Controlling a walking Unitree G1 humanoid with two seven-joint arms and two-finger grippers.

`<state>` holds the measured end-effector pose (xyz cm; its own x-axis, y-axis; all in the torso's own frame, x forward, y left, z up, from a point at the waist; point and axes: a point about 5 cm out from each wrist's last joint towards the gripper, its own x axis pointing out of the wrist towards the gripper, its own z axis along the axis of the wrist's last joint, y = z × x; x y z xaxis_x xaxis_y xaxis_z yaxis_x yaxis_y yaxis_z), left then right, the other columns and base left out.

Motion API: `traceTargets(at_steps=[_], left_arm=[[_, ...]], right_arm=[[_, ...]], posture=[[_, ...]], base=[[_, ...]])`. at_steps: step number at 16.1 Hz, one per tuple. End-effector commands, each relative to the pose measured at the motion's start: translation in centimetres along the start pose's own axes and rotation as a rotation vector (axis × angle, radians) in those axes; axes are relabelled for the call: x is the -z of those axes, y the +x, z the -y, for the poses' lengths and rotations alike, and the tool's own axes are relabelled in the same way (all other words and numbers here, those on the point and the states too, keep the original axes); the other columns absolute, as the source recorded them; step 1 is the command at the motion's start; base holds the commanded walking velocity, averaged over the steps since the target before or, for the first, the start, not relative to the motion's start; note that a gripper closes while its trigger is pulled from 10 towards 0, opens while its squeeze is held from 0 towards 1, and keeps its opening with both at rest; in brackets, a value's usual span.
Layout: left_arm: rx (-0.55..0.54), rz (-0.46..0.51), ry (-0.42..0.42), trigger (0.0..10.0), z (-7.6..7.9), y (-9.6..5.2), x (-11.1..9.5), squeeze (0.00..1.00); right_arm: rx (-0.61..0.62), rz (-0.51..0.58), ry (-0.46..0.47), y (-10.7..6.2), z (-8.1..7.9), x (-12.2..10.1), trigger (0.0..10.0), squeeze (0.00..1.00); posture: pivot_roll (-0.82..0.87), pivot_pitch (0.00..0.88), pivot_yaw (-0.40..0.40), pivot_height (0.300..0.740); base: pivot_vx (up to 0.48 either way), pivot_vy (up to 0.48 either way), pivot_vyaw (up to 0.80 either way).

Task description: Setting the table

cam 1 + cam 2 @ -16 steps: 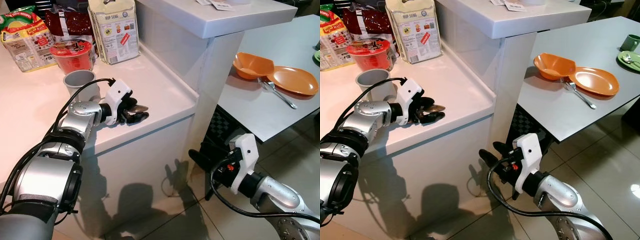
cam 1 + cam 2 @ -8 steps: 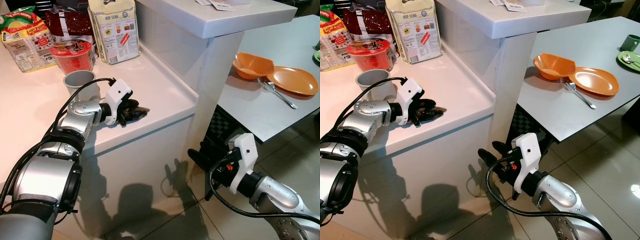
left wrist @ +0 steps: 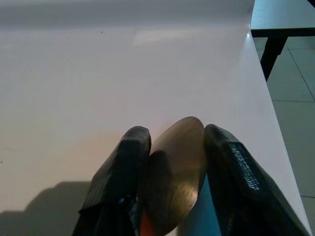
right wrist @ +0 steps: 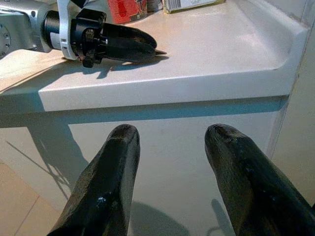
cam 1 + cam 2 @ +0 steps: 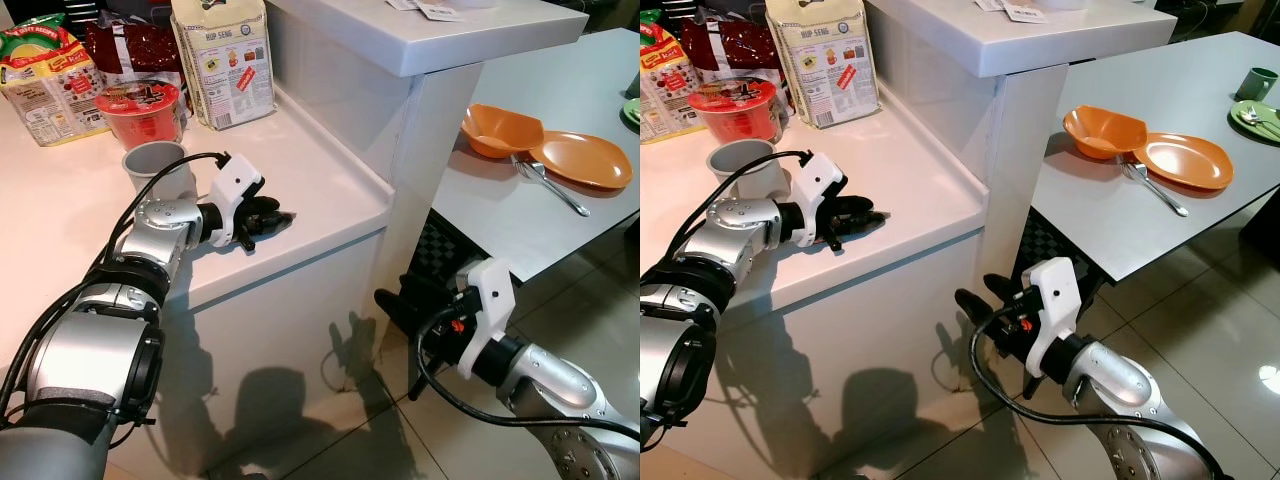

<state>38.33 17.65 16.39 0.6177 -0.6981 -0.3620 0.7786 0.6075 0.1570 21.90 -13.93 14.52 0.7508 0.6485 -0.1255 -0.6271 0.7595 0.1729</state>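
Observation:
My left gripper (image 5: 272, 219) rests on the white counter (image 5: 320, 170) near its front edge, shut on a metal spoon (image 3: 174, 177). The spoon's bowl sits between the two black fingers (image 3: 123, 172) and its tip (image 4: 158, 51) pokes out past them. My right gripper (image 5: 980, 298) hangs open and holds nothing, low in front of the counter's white side, above the floor. On the grey dining table (image 5: 500, 230) to the right lie an orange bowl (image 5: 500, 130), an orange plate (image 5: 583, 160) and a fork (image 5: 550, 185).
A grey cup (image 5: 152, 165) stands just behind my left wrist, with a red noodle cup (image 5: 140, 110) and food bags (image 5: 225, 60) further back. A raised white ledge (image 5: 430, 40) separates counter and table. A green cup (image 5: 1260, 82) stands at the table's far right.
My left gripper's fingers, spread around the spoon a second ago, have come together on it. The right arm has barely moved.

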Motion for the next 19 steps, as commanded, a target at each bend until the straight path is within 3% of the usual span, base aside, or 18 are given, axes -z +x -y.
traceTargets(at_steps=[1, 7, 19], left_arm=[[0.004, -0.013, -0.005, 0.0, 0.0, -0.1, 0.1, 0.0], [-0.053, 0.038, 0.091, 0.0, -1.0, -0.8, -1.5, 0.0], [-0.201, 0.064, 0.131, 0.0, -2.6, -1.2, -4.2, 0.0]], right_arm=[[0.0, 0.005, -0.007, 0.1, 0.1, -0.2, 10.0, 0.0], [-0.001, 0.025, -0.016, 1.2, 0.3, -0.5, 10.0, 0.0], [0.029, 0.059, -0.032, 1.7, 0.8, -0.9, 10.0, 0.0]], posture=[[-0.07, 0.0, -0.002, 0.74], [-0.05, 0.0, -0.006, 0.74], [-0.04, 0.0, 0.004, 0.74]], base=[[0.0, 0.0, 0.0], [0.0, 0.0, 0.0], [0.0, 0.0, 0.0]])
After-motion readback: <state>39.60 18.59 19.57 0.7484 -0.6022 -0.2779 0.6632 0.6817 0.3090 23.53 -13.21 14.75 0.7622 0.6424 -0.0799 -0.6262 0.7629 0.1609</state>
